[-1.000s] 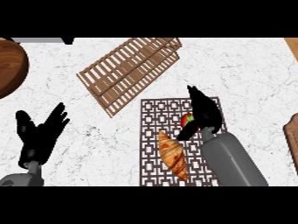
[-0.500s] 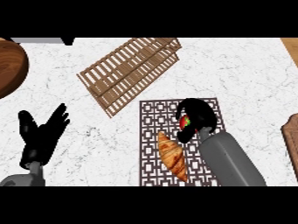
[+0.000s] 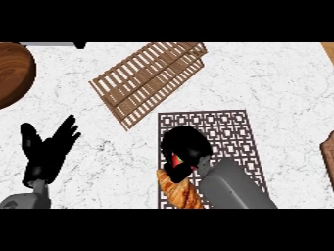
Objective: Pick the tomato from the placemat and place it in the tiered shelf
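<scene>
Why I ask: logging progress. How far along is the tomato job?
Done: the right hand sits on the tomato. In hand: the grasp, curled round it on the placemat. Left: lifting it and placing it in the tiered shelf.

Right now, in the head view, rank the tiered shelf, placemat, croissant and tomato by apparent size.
1. tiered shelf and placemat: they look alike, and the placemat is partly covered, so no ranking between them.
2. croissant.
3. tomato: only a red sliver shows inside the right hand.
</scene>
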`<act>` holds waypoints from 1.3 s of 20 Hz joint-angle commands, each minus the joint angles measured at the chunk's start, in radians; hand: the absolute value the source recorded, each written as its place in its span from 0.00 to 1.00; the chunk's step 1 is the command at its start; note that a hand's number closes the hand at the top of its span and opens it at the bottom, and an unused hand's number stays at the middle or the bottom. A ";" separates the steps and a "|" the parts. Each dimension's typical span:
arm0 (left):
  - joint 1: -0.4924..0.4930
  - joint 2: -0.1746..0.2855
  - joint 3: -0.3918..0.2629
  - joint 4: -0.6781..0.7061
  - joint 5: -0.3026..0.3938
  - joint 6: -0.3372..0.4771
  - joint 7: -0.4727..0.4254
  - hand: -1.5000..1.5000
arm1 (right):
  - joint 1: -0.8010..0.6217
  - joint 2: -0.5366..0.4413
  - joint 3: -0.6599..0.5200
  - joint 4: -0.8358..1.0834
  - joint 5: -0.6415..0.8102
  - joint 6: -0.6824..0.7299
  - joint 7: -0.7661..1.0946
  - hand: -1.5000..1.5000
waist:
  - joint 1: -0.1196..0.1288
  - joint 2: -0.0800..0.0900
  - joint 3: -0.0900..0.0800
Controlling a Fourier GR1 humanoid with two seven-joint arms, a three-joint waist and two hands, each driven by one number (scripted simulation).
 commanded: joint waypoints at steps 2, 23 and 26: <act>0.010 0.012 0.011 0.031 -0.011 0.005 0.008 0.50 | -0.011 0.005 0.089 -0.193 -0.075 0.155 -0.151 1.00 | -0.027 -0.003 -0.001; -0.030 -0.013 0.027 0.081 -0.019 -0.006 -0.020 0.50 | -0.603 0.009 -0.568 -0.610 -0.505 0.365 0.488 1.00 | -0.020 0.002 -0.002; 0.042 -0.028 0.011 -0.001 -0.027 0.002 -0.026 0.50 | -0.671 -0.006 -0.622 -0.496 -0.512 0.325 0.492 1.00 | -0.010 0.002 -0.001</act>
